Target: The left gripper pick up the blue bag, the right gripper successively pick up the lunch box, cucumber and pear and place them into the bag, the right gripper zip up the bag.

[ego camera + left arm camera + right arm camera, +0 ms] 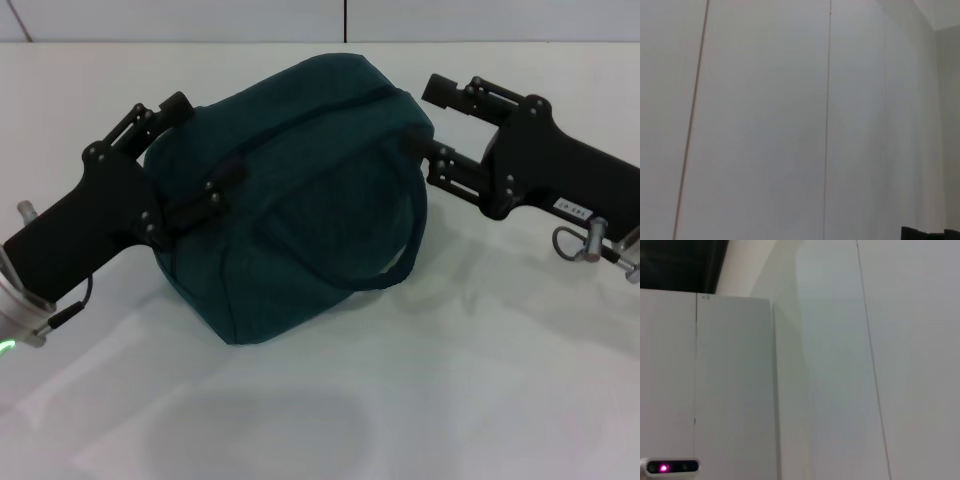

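Observation:
In the head view the blue bag [300, 200] rests on the white table [500, 380]. The zipper line [300, 120] along its top looks closed, and one loop handle [400, 270] droops down the front. My left gripper [205, 145] is open at the bag's left end, with fabric visible between its fingers. At the bag's right end my right gripper [430, 125] stands open, its lower finger against the fabric. The lunch box, cucumber and pear are out of view. Neither wrist view shows the bag.
The table's far edge meets a pale wall [200, 20] at the back. Both wrist views point at pale wall panels; a small pink light [662, 467] glows low in the right wrist view.

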You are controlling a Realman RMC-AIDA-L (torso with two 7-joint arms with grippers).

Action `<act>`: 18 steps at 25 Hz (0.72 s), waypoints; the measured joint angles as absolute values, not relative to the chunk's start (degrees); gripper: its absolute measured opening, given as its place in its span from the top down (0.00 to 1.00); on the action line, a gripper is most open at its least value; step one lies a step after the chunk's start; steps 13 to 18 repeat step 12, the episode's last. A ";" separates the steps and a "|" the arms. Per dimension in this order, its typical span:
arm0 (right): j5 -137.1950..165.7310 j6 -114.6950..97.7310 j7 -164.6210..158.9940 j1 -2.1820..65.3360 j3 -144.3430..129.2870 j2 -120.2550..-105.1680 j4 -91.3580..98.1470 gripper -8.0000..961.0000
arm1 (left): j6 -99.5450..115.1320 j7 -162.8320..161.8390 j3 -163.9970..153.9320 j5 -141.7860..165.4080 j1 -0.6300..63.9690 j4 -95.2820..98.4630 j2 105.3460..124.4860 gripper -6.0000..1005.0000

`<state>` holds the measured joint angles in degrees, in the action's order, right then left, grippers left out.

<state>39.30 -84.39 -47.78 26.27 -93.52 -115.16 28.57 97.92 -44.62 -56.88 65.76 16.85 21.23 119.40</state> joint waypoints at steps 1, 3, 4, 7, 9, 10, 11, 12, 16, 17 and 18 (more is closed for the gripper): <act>39.32 -84.87 -47.74 26.11 -93.66 -115.23 28.57 0.40 | 98.22 -44.62 -56.91 65.81 16.79 21.22 119.37 0.11; 39.55 -85.99 -47.73 25.80 -93.87 -115.31 28.48 0.41 | 98.93 -44.60 -56.94 66.18 16.52 21.20 119.28 0.11; 39.68 -86.69 -47.73 25.66 -93.92 -115.33 28.37 0.41 | 99.12 -44.48 -56.94 66.39 16.36 21.19 119.26 0.11; 39.77 -87.38 -47.53 25.51 -94.25 -115.35 27.71 0.41 | 99.24 -43.70 -56.94 66.80 15.96 21.18 119.26 0.11; 39.80 -87.27 -46.78 25.57 -94.50 -115.37 27.29 0.41 | 99.24 -43.35 -56.96 67.15 15.78 21.18 119.36 0.11; 39.81 -87.27 -46.27 25.65 -94.52 -115.41 27.11 0.41 | 99.24 -43.38 -56.98 67.26 15.77 21.17 119.39 0.11; 39.81 -87.28 -45.83 25.78 -94.58 -115.49 26.91 0.41 | 99.24 -43.47 -56.99 67.36 15.78 21.16 119.39 0.11; 39.82 -87.29 -45.45 25.88 -94.64 -115.56 26.80 0.41 | 99.24 -43.60 -57.01 67.40 15.78 21.09 119.40 0.11; 39.82 -87.29 -45.45 25.88 -94.64 -115.56 26.80 0.41 | 99.24 -43.60 -57.01 67.40 15.78 21.09 119.40 0.11; 39.82 -87.29 -45.45 25.88 -94.64 -115.56 26.80 0.41 | 99.24 -43.60 -57.01 67.40 15.78 21.09 119.40 0.11; 39.82 -87.29 -45.45 25.88 -94.64 -115.56 26.80 0.41 | 99.24 -43.60 -57.01 67.40 15.78 21.09 119.40 0.11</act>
